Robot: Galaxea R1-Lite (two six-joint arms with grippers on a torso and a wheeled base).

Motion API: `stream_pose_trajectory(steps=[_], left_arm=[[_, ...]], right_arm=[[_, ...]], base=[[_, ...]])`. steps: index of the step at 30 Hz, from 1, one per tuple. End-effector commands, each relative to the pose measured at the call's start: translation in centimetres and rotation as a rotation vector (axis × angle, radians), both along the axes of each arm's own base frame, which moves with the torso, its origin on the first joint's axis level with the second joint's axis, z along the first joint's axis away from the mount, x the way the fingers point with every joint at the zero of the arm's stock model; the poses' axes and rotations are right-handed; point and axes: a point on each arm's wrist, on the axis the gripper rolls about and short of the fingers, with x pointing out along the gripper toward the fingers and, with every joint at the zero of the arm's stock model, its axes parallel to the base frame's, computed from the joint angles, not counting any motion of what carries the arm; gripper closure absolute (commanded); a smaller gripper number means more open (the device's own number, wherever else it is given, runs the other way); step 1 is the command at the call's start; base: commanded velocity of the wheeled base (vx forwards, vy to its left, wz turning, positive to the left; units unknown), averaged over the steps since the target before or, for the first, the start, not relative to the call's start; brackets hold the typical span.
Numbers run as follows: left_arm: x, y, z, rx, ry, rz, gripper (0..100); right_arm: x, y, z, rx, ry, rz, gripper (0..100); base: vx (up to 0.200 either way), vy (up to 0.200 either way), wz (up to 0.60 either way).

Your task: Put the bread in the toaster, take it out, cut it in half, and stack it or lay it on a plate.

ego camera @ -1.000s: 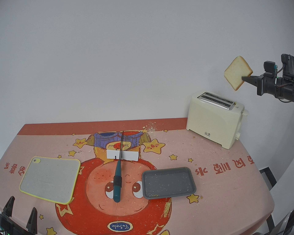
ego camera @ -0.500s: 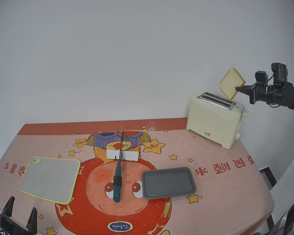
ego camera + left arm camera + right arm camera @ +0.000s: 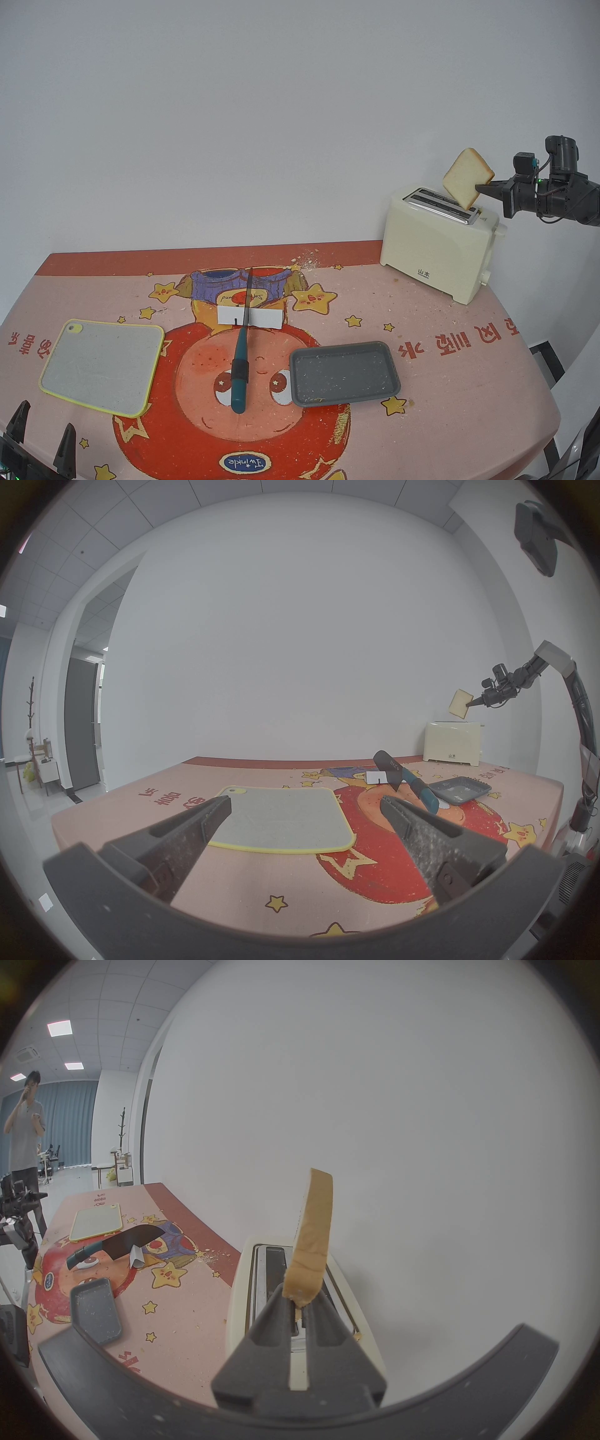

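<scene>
The right gripper (image 3: 484,186) is squeezing the bread (image 3: 467,177) by one corner, in the upper right of the head view. The bread is hanging just above the toaster (image 3: 437,250), with its low corner pointing down at the slots (image 3: 442,206) — not inside yet, I think. The slice is sitting tilted, like a diamond.

To do this step well, the arm is going to need to line the thin edge of the bread up with one long slot, then go down slowly and straight. If the corner is bumping the metal rim, the soft bread could bend or tear. Letting go should wait until the bread is sitting well inside.

The left gripper (image 3: 306,808) is sitting in the lower left of the head view, near the cutting board (image 3: 103,365) — fingers spread wide, holding nothing.
</scene>
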Motion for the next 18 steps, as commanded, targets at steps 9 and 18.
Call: stream_pose_trajectory(steps=[9,18], left_arm=[[0.1,0.0,-0.5,0.000,0.017,0.001,0],[0.1,0.0,-0.5,0.000,0.018,-0.001,0]], right_arm=[[0.3,0.3,-0.8,-0.006,0.017,0.013,100],[0.2,0.4,-1.6,-0.010,0.038,0.031,100]], base=[[0.000,0.000,0.00],[0.000,0.000,0.00]])
